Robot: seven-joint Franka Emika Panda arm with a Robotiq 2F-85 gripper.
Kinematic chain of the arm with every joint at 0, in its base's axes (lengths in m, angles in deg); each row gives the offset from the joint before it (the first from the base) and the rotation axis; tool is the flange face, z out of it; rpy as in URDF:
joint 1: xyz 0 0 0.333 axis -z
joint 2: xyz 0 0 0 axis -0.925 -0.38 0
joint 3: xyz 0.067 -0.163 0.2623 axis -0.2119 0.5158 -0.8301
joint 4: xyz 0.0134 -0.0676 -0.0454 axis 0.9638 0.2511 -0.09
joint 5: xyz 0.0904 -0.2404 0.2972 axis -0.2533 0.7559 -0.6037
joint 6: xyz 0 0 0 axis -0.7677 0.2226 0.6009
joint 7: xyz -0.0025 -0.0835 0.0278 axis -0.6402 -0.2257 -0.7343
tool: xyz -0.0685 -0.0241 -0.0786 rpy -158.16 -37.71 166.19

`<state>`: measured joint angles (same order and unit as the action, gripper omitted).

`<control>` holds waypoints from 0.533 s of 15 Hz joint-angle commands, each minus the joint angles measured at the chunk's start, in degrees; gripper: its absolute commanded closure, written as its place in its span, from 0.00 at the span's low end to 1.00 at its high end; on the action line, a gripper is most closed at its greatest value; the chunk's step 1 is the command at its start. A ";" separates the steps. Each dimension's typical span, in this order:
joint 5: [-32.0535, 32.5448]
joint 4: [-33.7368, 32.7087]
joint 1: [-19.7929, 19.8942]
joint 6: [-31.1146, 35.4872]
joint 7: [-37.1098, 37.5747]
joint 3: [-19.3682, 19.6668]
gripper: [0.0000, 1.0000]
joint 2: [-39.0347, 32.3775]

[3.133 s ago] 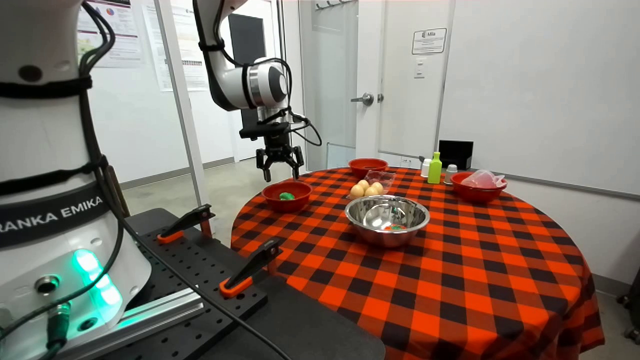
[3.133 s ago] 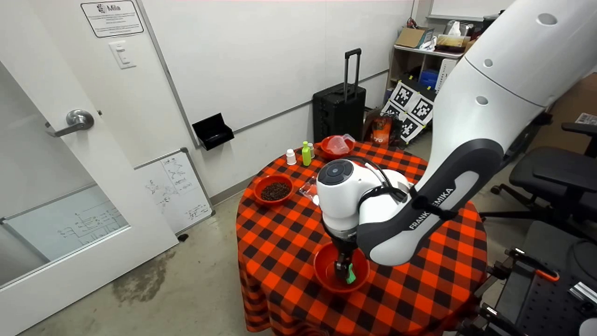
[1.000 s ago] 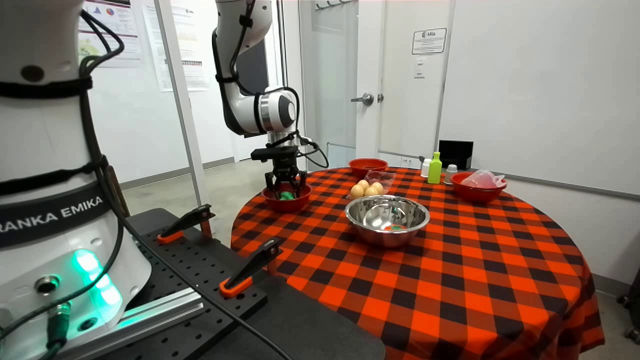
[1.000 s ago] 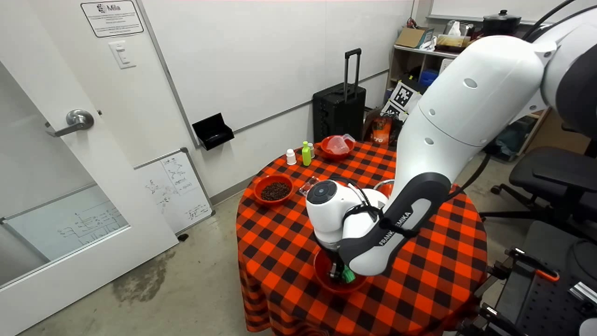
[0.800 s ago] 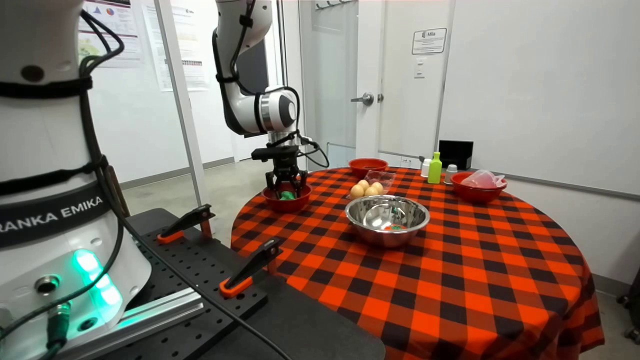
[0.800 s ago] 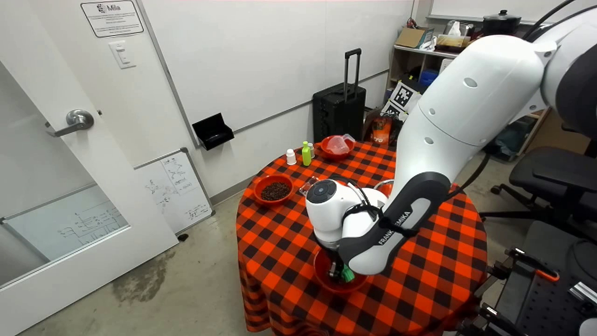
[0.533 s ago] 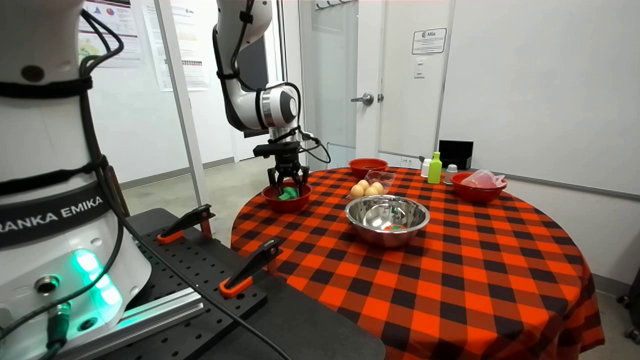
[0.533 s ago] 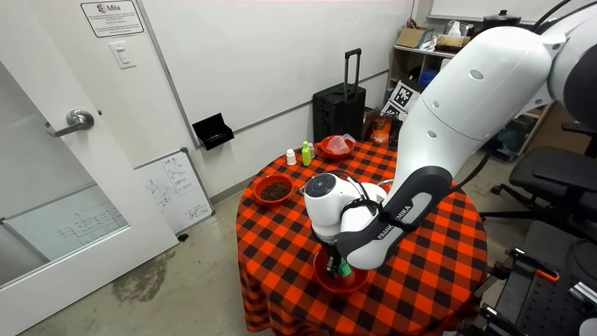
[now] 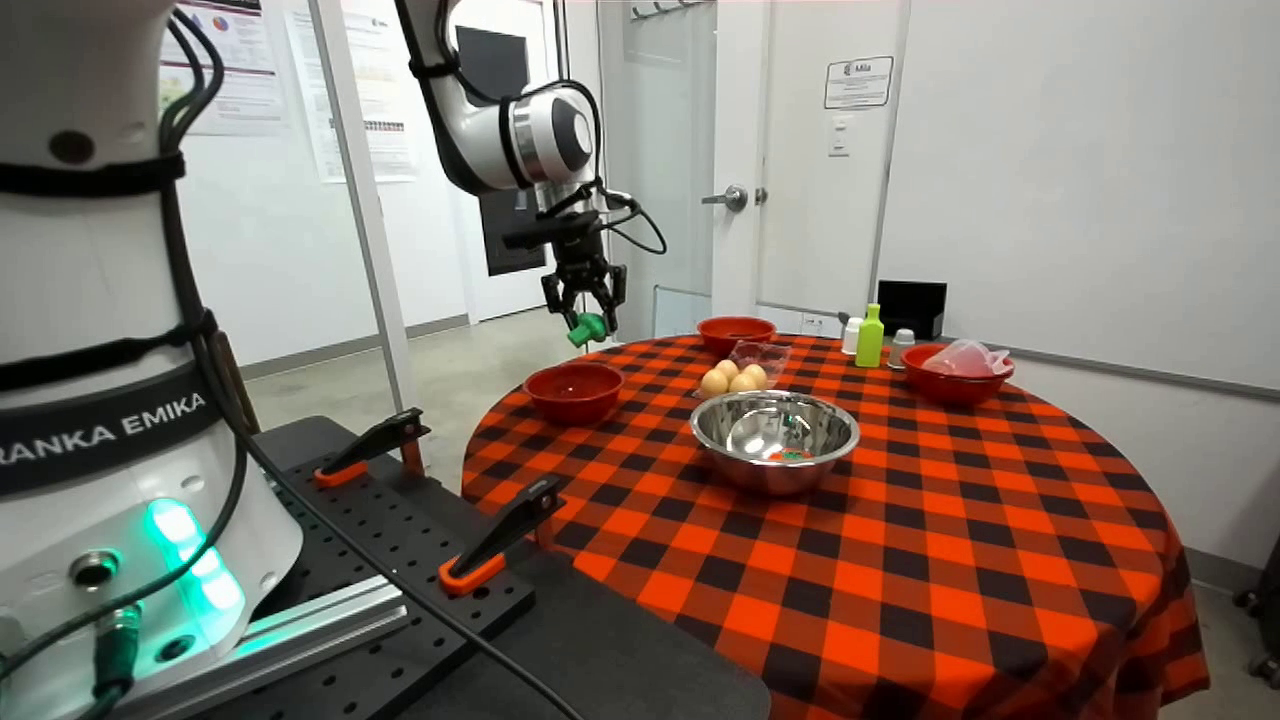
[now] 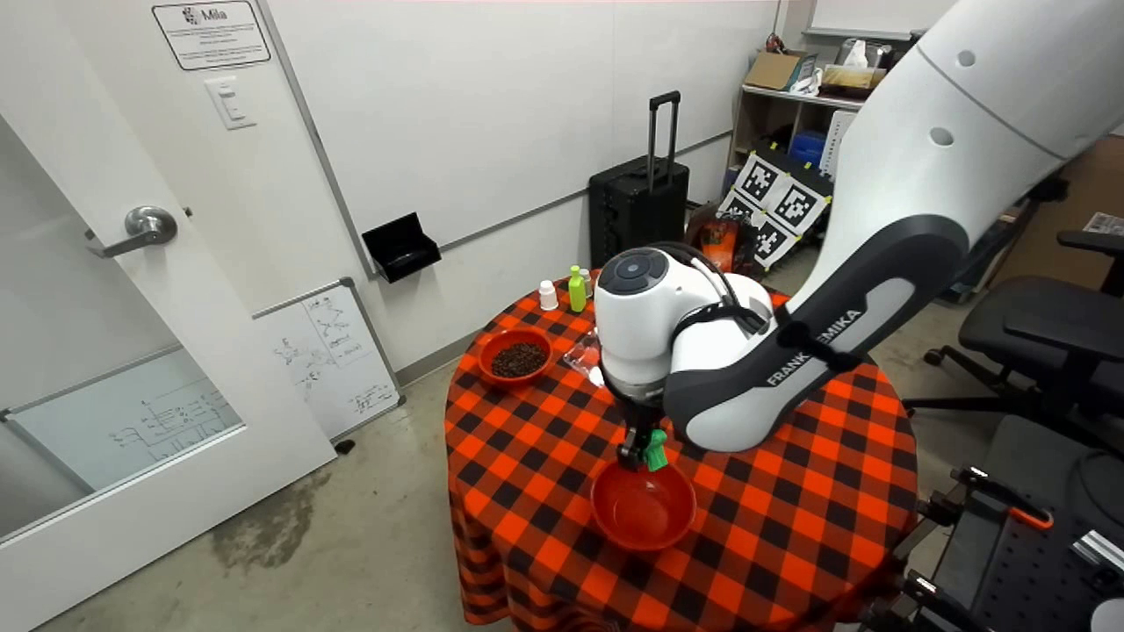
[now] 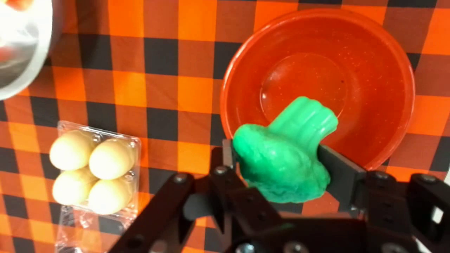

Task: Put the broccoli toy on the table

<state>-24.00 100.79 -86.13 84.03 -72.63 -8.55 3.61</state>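
Observation:
The green broccoli toy [image 11: 281, 165] is pinched between the pads of my gripper [image 11: 281, 160], its thick stem pointing away from the gripper base in the wrist view. The left pad [image 11: 227, 153] touches the crown and the right pad [image 11: 339, 175] the other side. In both exterior views the toy [image 9: 588, 329] [image 10: 656, 451] hangs in the air, above the height of the red bowl's rim and near its far edge. The table [image 9: 900, 560], covered in red-and-black checkered cloth, spreads below and to the right in an exterior view.
The red bowl [image 11: 376, 77] beneath holds nothing large. A steel bowl [image 9: 775, 472] with a small orange-green thing inside stands mid-table. Several eggs [image 9: 728, 378] sit in clear packaging. Farther back are a bowl of dark beans [image 10: 486, 360], a yellow-green bottle [image 9: 870, 338] and another red bowl [image 9: 950, 385].
About three seconds ago the gripper hung open over the bowl with the toy lying inside. Since then it went down, closed on the toy and lifted it out above the rim.

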 commanded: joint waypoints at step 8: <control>3.17 17.77 2.53 0.85 10.73 6.80 0.69 10.17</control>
<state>-21.80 114.72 -84.86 84.07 -64.68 -2.67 12.22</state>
